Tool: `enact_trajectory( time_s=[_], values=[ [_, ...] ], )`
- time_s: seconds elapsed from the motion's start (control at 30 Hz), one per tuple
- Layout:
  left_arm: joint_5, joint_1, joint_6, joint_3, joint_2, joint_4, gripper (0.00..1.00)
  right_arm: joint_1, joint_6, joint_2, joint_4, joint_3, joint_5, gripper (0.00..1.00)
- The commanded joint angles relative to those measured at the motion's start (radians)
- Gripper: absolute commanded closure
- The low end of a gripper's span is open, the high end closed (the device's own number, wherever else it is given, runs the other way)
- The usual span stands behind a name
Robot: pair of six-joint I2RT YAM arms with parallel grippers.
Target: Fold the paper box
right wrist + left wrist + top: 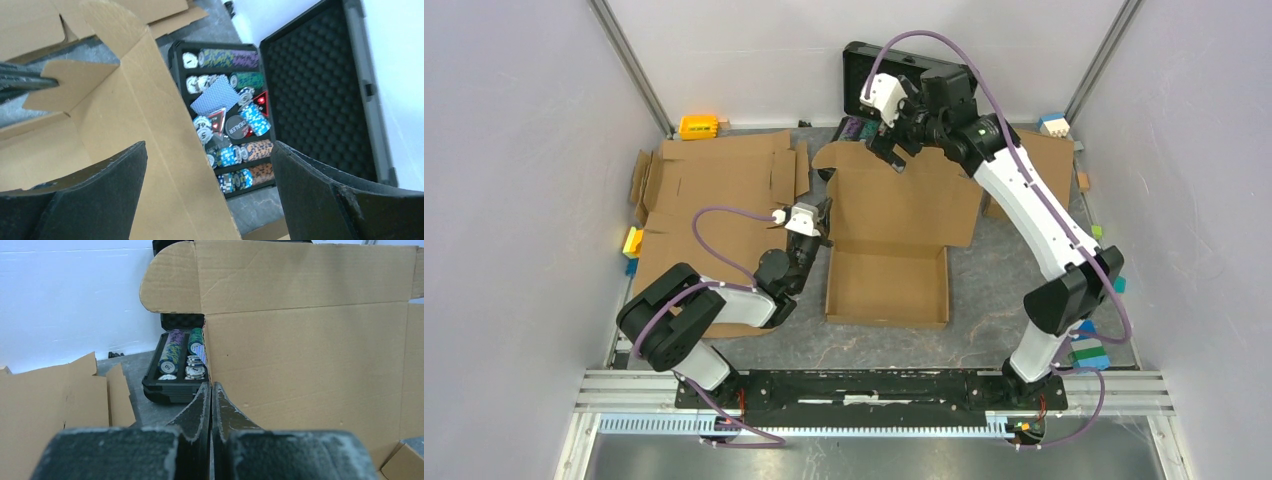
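Top view: the paper box (887, 285) is lying just in front of the black case (858, 65). Left wrist: the left gripper (210, 390) is pinching the box's edge (fingers fully together). Right wrist: the right gripper (208, 147) is gaping wide above the box, holding nothing.

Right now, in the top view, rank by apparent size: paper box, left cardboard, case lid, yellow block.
Largest: paper box and left cardboard, too alike to rank.
Then: case lid, partly hidden.
Smallest: yellow block.
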Motion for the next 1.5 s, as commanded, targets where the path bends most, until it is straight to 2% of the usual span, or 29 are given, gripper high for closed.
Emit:
enact_trajectory(
  time_s=[0.0,0.17,0.27,0.47,0.6,0.67,0.73,0.77,0.87,1.07,1.2,1.33,1.47],
  values=[
    [0.025,-0.005,0.037,-0.008,-0.025,0.040,0.98,-0.058,-0.036,0.051,-0.071,0.066,-0.165,0.02],
    [0.029,-0.006,0.031,-0.007,-0.017,0.040,0.98,-0.123,-0.014,0.097,-0.079,0.077,-0.328,0.03],
    [0.022,-0.006,0.033,-0.008,-0.019,0.040,0.98,-0.124,-0.001,0.098,-0.069,0.059,-0.334,0.06],
    [0.016,-0.006,0.017,-0.013,-0.041,0.024,0.98,-0.116,-0.013,0.079,-0.125,0.027,-0.371,0.32],
    [0.008,-0.007,0.009,-0.013,-0.056,0.004,0.96,-0.085,-0.027,0.014,-0.117,-0.042,-0.354,0.46],
    [-0.001,-0.006,0.001,-0.013,-0.065,-0.008,0.93,-0.063,-0.031,-0.028,-0.091,-0.085,-0.331,0.51],
    [-0.017,-0.008,-0.013,-0.017,-0.088,-0.028,0.84,-0.035,-0.047,-0.068,-0.069,-0.124,-0.300,0.55],
    [-0.021,-0.009,-0.024,-0.022,-0.102,-0.046,0.81,-0.024,-0.049,-0.088,-0.058,-0.143,-0.278,0.58],
    [-0.016,-0.011,-0.059,-0.032,-0.156,-0.120,0.76,0.006,-0.052,-0.134,-0.024,-0.185,-0.235,0.76],
    [0.033,-0.019,-0.132,-0.040,-0.273,-0.322,0.68,0.037,-0.049,-0.221,0.032,-0.269,-0.193,0.89],
    [0.064,-0.019,-0.153,-0.050,-0.347,-0.456,0.65,0.052,-0.050,-0.282,0.067,-0.349,-0.190,0.94],
    [0.112,-0.020,-0.172,-0.054,-0.401,-0.552,0.66,0.067,-0.041,-0.325,0.087,-0.414,-0.193,0.97],
    [0.165,-0.020,-0.178,-0.017,-0.433,-0.671,0.66,0.084,-0.028,-0.349,0.111,-0.443,-0.198,0.98]
  ],
)
